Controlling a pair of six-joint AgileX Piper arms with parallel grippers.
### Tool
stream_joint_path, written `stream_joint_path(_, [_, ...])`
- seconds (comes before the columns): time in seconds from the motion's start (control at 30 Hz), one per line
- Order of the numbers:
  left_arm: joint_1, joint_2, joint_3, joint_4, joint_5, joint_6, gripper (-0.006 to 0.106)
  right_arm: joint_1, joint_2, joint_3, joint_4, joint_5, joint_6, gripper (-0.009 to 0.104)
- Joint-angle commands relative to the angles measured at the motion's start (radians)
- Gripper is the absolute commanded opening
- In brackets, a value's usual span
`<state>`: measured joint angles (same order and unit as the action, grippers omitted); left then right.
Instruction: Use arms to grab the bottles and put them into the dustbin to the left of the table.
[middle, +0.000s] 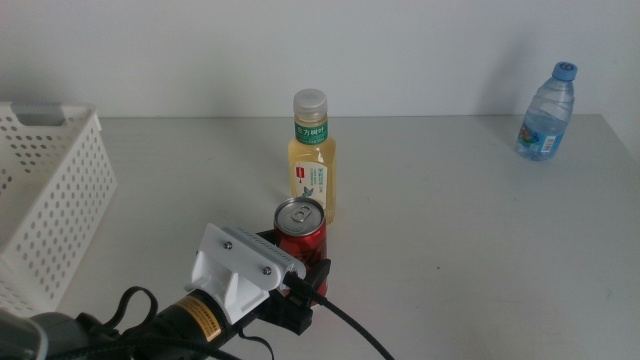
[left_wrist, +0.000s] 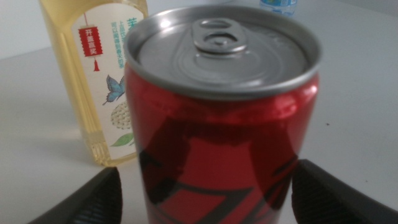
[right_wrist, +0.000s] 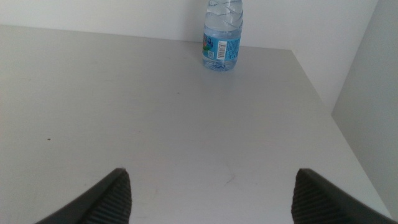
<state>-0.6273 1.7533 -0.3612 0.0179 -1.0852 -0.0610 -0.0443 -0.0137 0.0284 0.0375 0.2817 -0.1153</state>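
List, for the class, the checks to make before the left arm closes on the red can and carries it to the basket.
1. Can between the left gripper's jaws: ok, one jaw on each side.
2. Jaws open: ok, gaps show on both sides.
3. Can upright: ok.
4. Tea bottle clear of the grasp: cannot tell, it stands close behind the can.
5. Basket open at the table's left: ok.
6. Right gripper out of the way: ok, open, facing the water bottle.

The tea bottle (middle: 312, 155) stands just behind the red can (middle: 301, 234), crowding it.
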Motion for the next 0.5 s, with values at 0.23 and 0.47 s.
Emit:
stream_joint_path(0.23, [0.0,0.04,-0.084,0.003,-0.083,-0.068,0.086,-0.006,-0.021,-0.009,-0.009,-0.078,-0.007,0.066])
stream_joint_path(0.47, [0.001,0.041,-0.084,0.006,-0.083,-0.069,0.042,-0.006,-0.021,-0.009,-0.009,-0.078,-0.007,0.066])
